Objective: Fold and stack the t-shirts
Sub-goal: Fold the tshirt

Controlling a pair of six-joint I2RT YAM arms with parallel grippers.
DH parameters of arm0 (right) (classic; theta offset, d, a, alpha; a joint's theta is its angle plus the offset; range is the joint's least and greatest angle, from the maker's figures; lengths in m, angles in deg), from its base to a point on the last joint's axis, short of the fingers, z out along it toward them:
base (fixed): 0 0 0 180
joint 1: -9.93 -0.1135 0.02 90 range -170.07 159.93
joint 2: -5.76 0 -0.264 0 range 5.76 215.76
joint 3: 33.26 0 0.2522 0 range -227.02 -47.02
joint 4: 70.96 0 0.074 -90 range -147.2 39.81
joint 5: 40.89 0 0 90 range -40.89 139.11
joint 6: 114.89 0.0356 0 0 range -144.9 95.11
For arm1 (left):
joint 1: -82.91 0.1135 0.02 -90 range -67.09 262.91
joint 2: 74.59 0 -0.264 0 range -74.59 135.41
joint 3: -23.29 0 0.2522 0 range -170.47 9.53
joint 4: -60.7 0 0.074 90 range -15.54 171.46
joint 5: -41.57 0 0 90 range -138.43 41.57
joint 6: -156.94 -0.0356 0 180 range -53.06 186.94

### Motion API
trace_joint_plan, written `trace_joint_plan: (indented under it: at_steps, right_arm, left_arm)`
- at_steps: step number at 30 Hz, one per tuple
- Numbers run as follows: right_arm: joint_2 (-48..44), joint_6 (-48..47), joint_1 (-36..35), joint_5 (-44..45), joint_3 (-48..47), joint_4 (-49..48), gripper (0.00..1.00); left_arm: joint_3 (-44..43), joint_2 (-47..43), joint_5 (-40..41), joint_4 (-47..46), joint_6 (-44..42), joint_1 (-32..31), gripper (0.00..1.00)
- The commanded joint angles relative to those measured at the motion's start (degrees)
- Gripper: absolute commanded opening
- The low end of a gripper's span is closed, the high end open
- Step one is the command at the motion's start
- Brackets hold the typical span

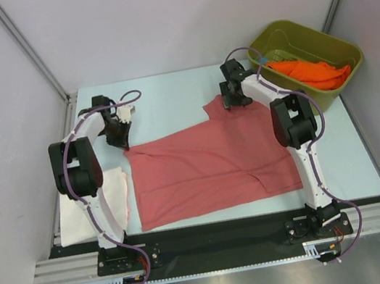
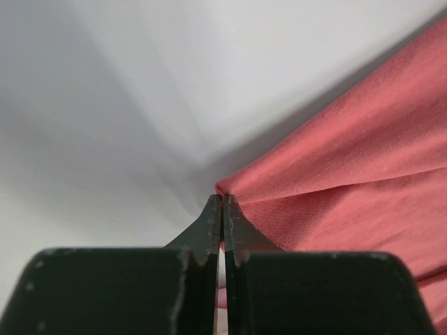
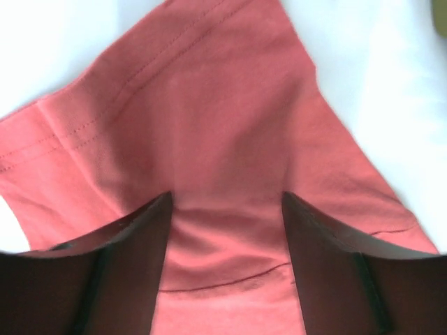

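Note:
The salmon-red t-shirt (image 1: 208, 161) lies spread flat in the middle of the table, one sleeve pointing to the far right. My left gripper (image 1: 120, 135) is at its far-left corner. In the left wrist view it (image 2: 222, 199) is shut, with the shirt's corner (image 2: 335, 181) pinched at the tips. My right gripper (image 1: 230, 102) is open over the far sleeve. In the right wrist view its fingers (image 3: 227, 199) straddle the sleeve cloth (image 3: 209, 118). A folded white t-shirt (image 1: 87, 208) lies at the near left. An orange t-shirt (image 1: 310, 73) is in the bin. No teal shirt clearly shows.
The olive-green bin (image 1: 280, 24) stands at the far right corner, just behind the right arm. The left arm reaches over the white shirt. Grey walls close in the table on the left, back and right.

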Motion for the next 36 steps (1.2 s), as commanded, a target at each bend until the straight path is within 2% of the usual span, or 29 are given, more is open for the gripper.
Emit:
trace_joint_plan:
  at_steps: [1,2,3,5,6,7,14,18,22,28,32,33,34,35,36]
  right_arm:
    - [3.5,0.9,1.3,0.6,-1.3,1.7,0.62]
    - [3.6,1.0,1.4,0.2,-1.3,1.9,0.54]
    - [3.5,1.1,1.4,0.2,-1.1,2.0,0.34]
    - [1.9,1.1,1.5,1.2,0.0,1.8,0.17]
    - [1.0,0.8,1.4,1.6,0.6,1.4,0.03]
    - [0.0,0.6,1.4,2.0,1.3,1.1,0.00]
    - [-12.5,-1.2,1.3,5.1,4.2,1.7,0.00]
    - [-21.7,0.0,0.7,7.9,11.5,2.2,0.00]
    - [-31.2,3.3,-1.0,10.1,24.9,4.3,0.00]
    - [-44.9,13.7,-1.9,6.2,43.9,5.5,0.00]
    - [-48.0,21.1,-3.5,4.1,54.6,5.7,0.00]
    - [-48.7,23.8,-2.7,3.8,55.7,5.9,0.02]
    - [-49.4,24.6,-2.2,3.9,56.6,7.2,0.11]
    - [-51.6,25.2,-1.7,4.2,57.5,7.8,0.38]
    - [-52.8,25.4,-0.7,4.5,58.2,8.4,0.46]
  left_arm:
    - [-0.2,-4.1,0.9,-1.2,-1.7,0.3,0.00]
    - [-0.8,-4.0,0.7,-1.2,-1.8,0.2,0.00]
    - [-1.0,-4.2,0.4,-1.0,-1.7,0.3,0.00]
    - [-1.7,-4.3,-1.0,-0.6,-1.7,0.2,0.00]
    - [-1.8,-4.6,-1.6,-0.6,-1.8,0.3,0.00]
    - [-1.9,-4.6,-2.8,-0.8,-1.8,0.2,0.00]
    - [-2.5,-7.0,-5.6,-0.4,-5.2,-0.7,0.00]
    - [-2.7,-9.3,-7.3,1.3,-6.8,-3.2,0.00]
    - [-0.4,-14.6,-8.9,5.9,-11.0,-3.5,0.01]
    - [14.0,-20.5,-6.8,10.2,-19.1,-3.8,0.01]
    - [20.2,-21.9,-7.1,10.4,-21.1,-4.8,0.00]
    - [20.7,-21.9,-7.5,10.8,-21.2,-5.0,0.00]
    - [21.3,-21.9,-8.2,11.0,-21.3,-5.2,0.00]
    - [21.5,-21.9,-8.6,11.3,-21.6,-5.5,0.00]
    - [21.6,-21.9,-9.0,11.5,-21.9,-5.5,0.01]
